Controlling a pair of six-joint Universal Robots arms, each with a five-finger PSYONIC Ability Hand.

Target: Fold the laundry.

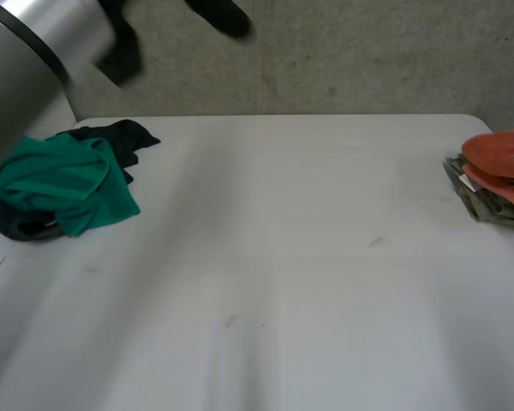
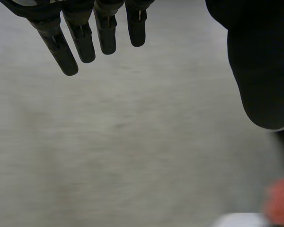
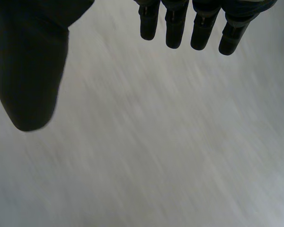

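1. left hand [image 2: 80, 40] is held open, its straight black fingers spread away from the thumb and nothing gripped. right hand [image 3: 175, 28] is likewise open and empty. a pale, bare surface is seen beyond both palms.
2. the wide white rectangular table [image 1: 283, 257] is seen as smooth, hard and matte, with a few faint scuffs. cloth can be expected to slide on it easily.
3. the crumpled green fabric garment [image 1: 64, 180] is heaped near the table's left edge, draped over a rumpled black fabric garment [image 1: 124, 137]. both look soft, thin and limp, with deep folds and no hem or corner laid out plainly. this heap is judged to be the laundry not yet folded.
4. the folded orange cloth [image 1: 501, 158] is stacked at the table's right edge on a flat, folded grey-olive patterned cloth [image 1: 484, 205]. that pile is judged to be finished work.
5. several things could go wrong from here:
   - both garments could be lifted together if the green one is pinched too deep, since the two are tangled.
   - the green garment could be left twisted when spread if a bunched fold is grabbed instead of a hem.
   - the black garment could be sent off the table by a careless drag, as the heap lies close to the edge.
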